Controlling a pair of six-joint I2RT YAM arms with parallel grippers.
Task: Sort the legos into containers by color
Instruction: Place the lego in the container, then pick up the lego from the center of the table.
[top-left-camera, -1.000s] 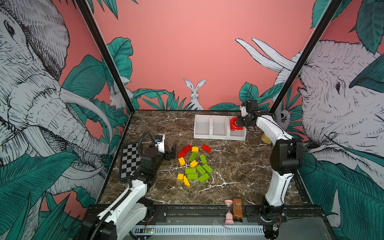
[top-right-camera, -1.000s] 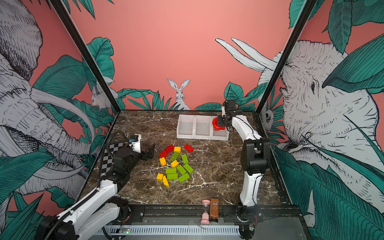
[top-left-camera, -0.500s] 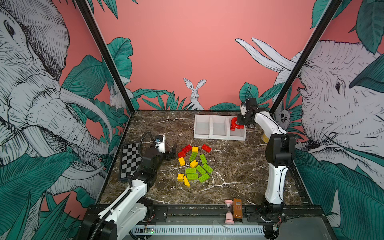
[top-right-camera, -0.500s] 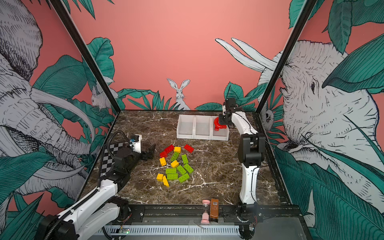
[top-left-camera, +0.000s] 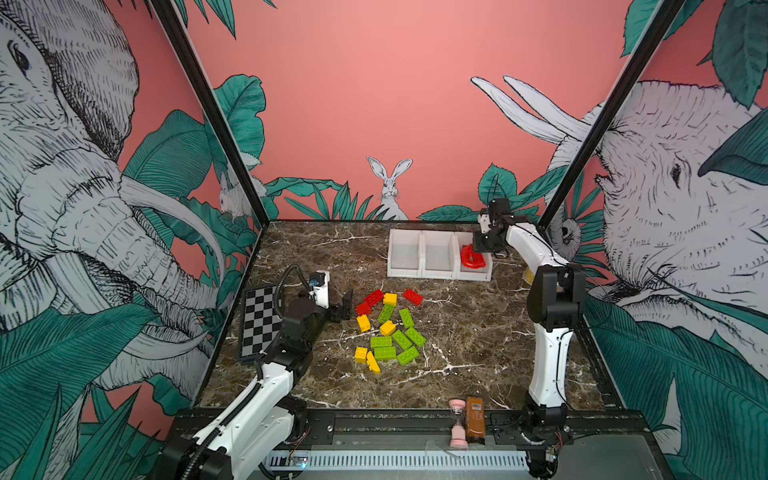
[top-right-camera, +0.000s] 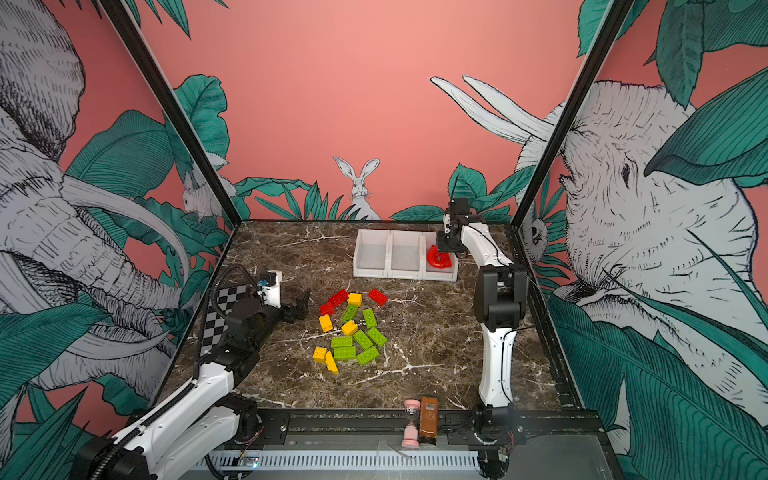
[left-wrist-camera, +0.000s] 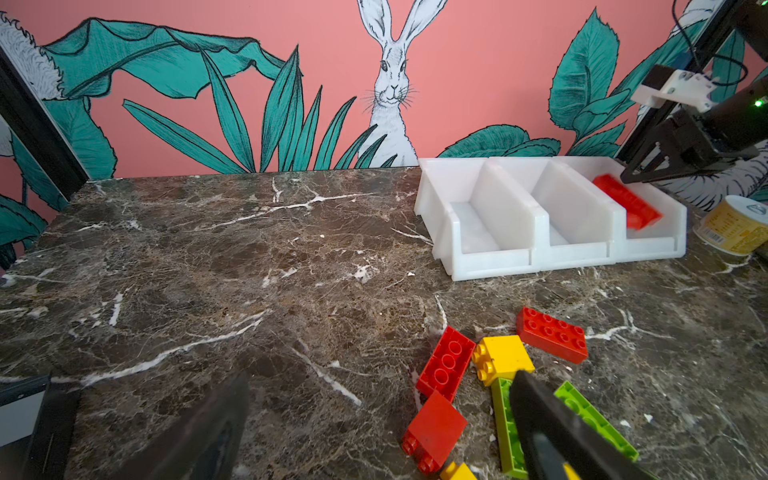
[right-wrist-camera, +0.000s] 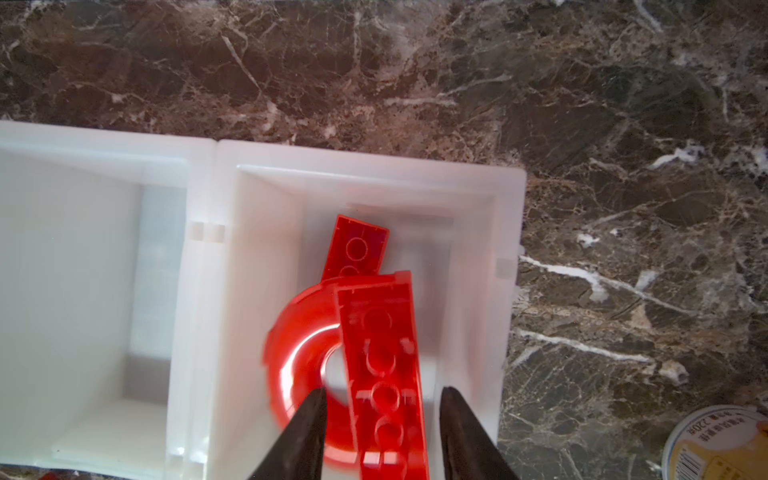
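Observation:
The legos (top-left-camera: 388, 328) lie in a loose heap of red, yellow and lime green bricks mid-table in both top views (top-right-camera: 353, 328). At the back stand the containers (top-left-camera: 422, 259), three joined white bins. The rightmost bin (right-wrist-camera: 469, 183) holds a red arch piece (right-wrist-camera: 291, 332) tilted over another red brick (right-wrist-camera: 359, 245). My right gripper (right-wrist-camera: 383, 390) hangs just above it, open, with a gap between each jaw and the arch. My left gripper (left-wrist-camera: 380, 376) is open, raised at the heap's left edge, with nothing between its fingers.
A checkerboard (top-left-camera: 259, 324) lies by the left wall beside my left arm. A yellow-labelled round jar (left-wrist-camera: 735, 224) stands just right of the bins. A pink hourglass (top-left-camera: 457, 422) and a brown bottle (top-left-camera: 475, 419) sit on the front rail.
My right gripper's jaws have spread apart and let go of the red arch, which now sits in the rightmost bin. The left arm has not moved.

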